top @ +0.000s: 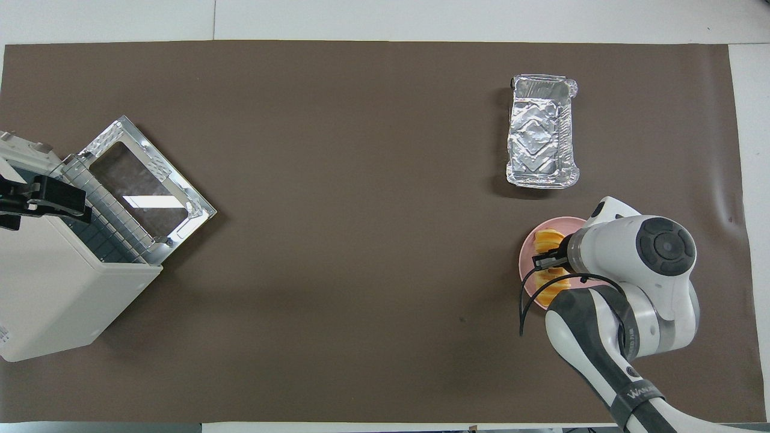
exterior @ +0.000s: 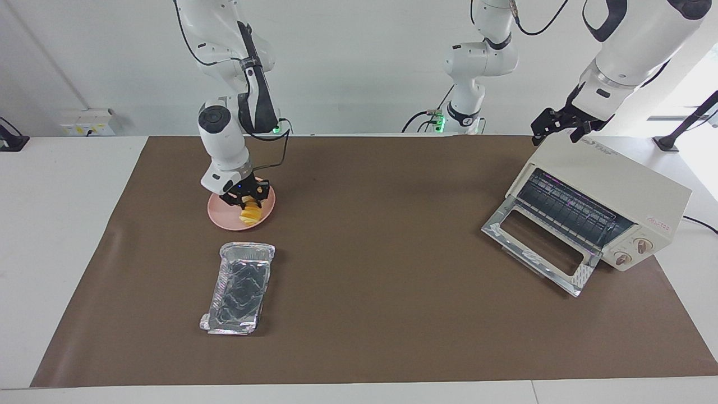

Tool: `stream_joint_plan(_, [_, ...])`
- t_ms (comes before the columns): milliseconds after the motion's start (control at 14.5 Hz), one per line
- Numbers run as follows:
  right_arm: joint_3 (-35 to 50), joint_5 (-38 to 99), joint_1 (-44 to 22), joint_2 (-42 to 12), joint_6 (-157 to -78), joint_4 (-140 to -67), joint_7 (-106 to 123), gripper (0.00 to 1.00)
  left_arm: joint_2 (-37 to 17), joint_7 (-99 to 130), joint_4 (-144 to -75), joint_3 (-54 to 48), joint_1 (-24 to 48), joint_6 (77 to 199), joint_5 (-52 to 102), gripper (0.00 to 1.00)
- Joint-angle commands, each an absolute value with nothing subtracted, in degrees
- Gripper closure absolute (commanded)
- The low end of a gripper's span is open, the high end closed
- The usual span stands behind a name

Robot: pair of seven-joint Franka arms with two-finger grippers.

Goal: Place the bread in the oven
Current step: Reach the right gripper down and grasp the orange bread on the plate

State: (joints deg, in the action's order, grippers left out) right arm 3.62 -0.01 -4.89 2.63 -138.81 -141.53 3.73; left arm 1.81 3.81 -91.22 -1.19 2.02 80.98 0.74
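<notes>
Right hand (exterior: 247, 197) down on half-hidden bread (exterior: 250, 215) on plate (exterior: 220, 216), grip unclear.

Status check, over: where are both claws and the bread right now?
Right claw down on the bread, on the pink plate. Left claw waits over the oven, door open. Foil tray off the path.

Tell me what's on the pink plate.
The bread lies on the pink plate, with the right gripper down at it. The gripper covers part of the loaf.
</notes>
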Motion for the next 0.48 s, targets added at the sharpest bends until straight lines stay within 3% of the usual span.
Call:
stream_joint_plan(0, [3.69, 0.97, -4.92, 3.25, -134.51, -138.98, 3.61, 1.0, 3.34, 3.6, -92.99, -0.88, 2.11, 81.65, 1.23, 0.0])
stream_joint_plan(138, [3.69, 1.14, -5.01, 1.25, -123.72, -128.99, 3.43, 1.0, 3.34, 3.6, -92.99, -0.88, 2.11, 81.65, 1.23, 0.0])
stream_joint_plan(276, [3.6, 1.14, -4.48, -4.45, -113.42, -114.07, 3.52, 1.0, 3.34, 3.6, -92.99, -0.88, 2.11, 81.65, 1.23, 0.0])
stream_joint_plan(414, [3.52, 1.4, -3.96, -8.94, -108.82, -103.06, 3.52, 1.0, 3.34, 3.6, -92.99, -0.88, 2.11, 81.65, 1.23, 0.0])
